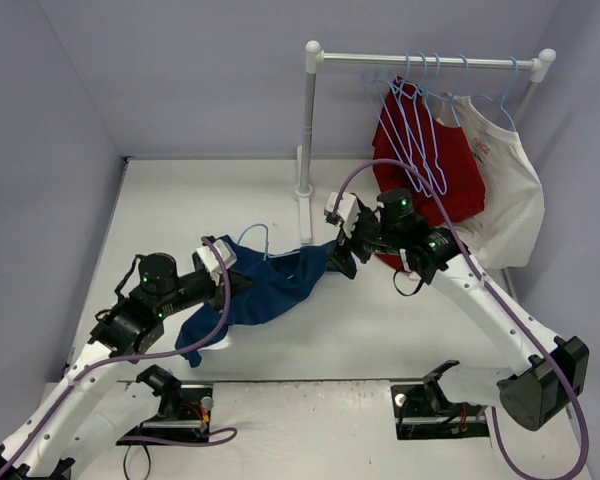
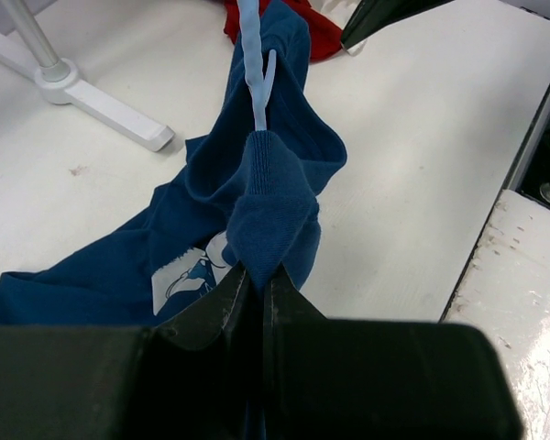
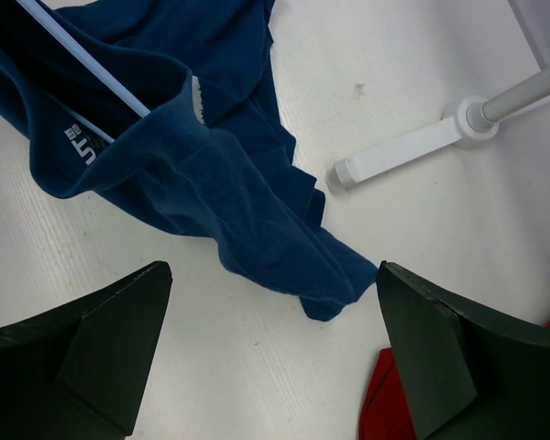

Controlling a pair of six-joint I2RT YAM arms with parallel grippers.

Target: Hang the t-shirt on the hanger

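T-shirt point(image 1: 270, 290) runs from the left gripper point(image 2: 254, 275), clamped on it, to the right gripper point(image 3: 273, 275) (jaws apart) above its far end.

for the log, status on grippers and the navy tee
Left gripper shut on t-shirt collar. Right gripper open, empty, over a loose end. Hanger wire in the neck. Rack foot close by.

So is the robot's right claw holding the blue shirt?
No, the right gripper is wide open, and the blue t-shirt just hangs from the left gripper with its loose end by the open jaws, touching neither side.
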